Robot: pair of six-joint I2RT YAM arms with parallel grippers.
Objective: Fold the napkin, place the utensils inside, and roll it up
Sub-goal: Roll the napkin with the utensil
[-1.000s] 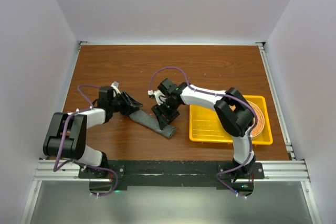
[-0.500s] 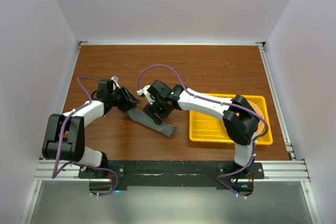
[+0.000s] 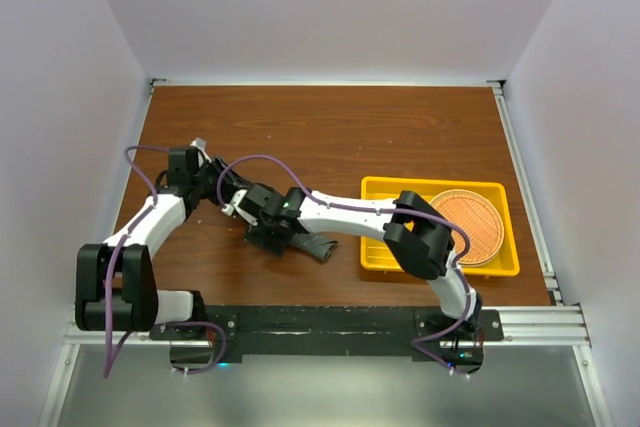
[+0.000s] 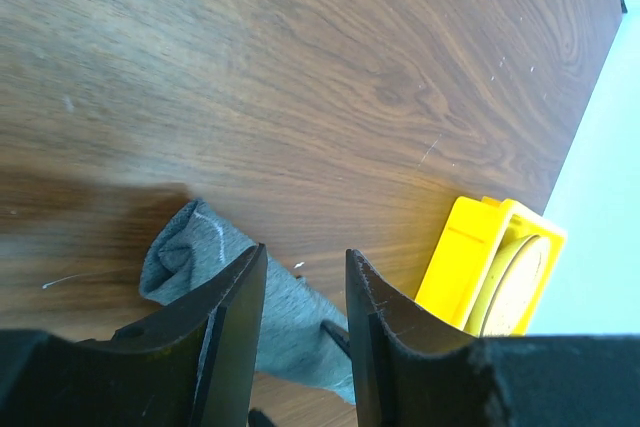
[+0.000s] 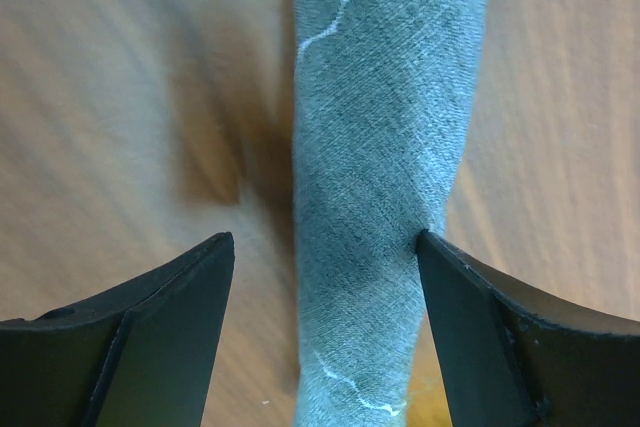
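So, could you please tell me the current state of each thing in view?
napkin: rolled up, lying on the table.
right gripper: open, straddling the napkin.
left gripper: open, empty, near the napkin's end.
yellow tray: on the table, holding the mat.
woven mat: in the tray, at its right end.

There is one rolled grey napkin (image 3: 318,245) near centre, one yellow tray (image 3: 385,242) at right, one round woven mat (image 3: 470,227) in it, and two robot arms: left arm (image 3: 150,227) and right arm (image 3: 345,213).
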